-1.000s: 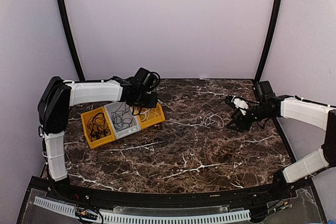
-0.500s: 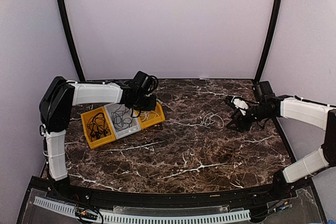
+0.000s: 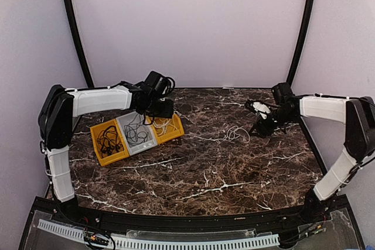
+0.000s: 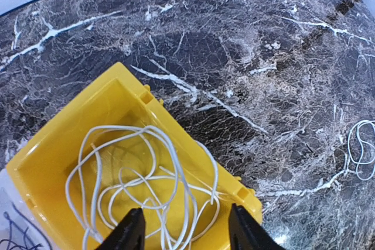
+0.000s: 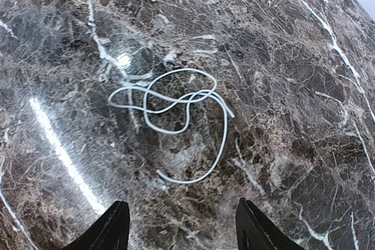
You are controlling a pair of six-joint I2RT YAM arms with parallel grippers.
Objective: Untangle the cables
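Table (image 5: 281, 162): veined stone-look top — polished, glossy, with glare streaks.
Grey bin (image 3: 151, 140): plastic by its look, dull.
Yellow bin (image 4: 126, 95), just right of the grey bin: moulded plastic, smooth, faint sheen.
White cable (image 4: 146, 185), in that yellow bin: thin, smooth sheath.
Loose cable (image 5: 176, 105), well right of the grey bin: pale, smooth.
Black cables (image 3: 136, 132), in the grey bin: dark, no shine.
Arm shells (image 3: 96, 100): white, smooth, matt.
Right fingers (image 5: 111, 229): black, matt.

A seemingly grey bin (image 3: 146, 146) sits between two yellow bins (image 3: 96, 144) on the marble table (image 3: 222, 168).
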